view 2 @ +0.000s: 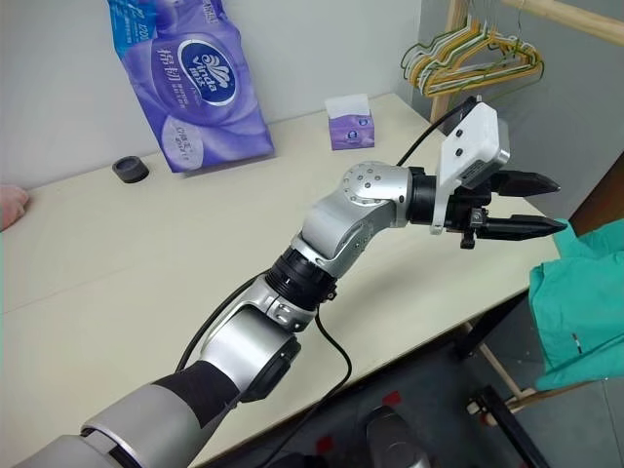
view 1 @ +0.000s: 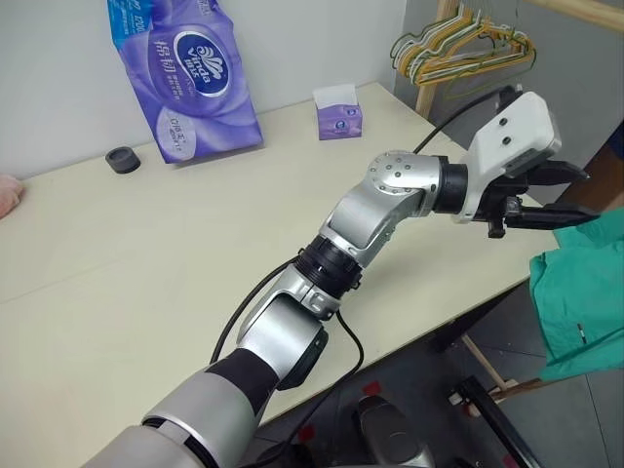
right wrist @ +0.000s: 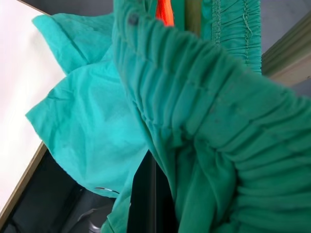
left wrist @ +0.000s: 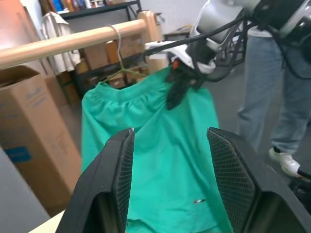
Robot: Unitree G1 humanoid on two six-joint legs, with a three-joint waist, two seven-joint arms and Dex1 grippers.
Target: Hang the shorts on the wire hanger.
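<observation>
Off the table's [view 1: 117,292] right edge, the shorts [left wrist: 160,160] hang from the wire hanger [left wrist: 119,73] on a rail [left wrist: 63,43]. My right gripper [left wrist: 177,94] pinches their waistband; my left gripper [view 2: 531,205] hovers spread, empty. Cloth mostly hides the hanger.

The shorts [left wrist: 155,160] are teal-green cloth with a gathered elastic waistband, hanging spread out across the middle of the left wrist view with the waistband uppermost and a small white tag low on the fabric. The wire hanger [left wrist: 118,53] is thin and light-coloured, its curved hook looped over a wooden rail in the upper left of that view, its shoulders meeting the waistband. In the head views the shorts show at the right edge.
</observation>
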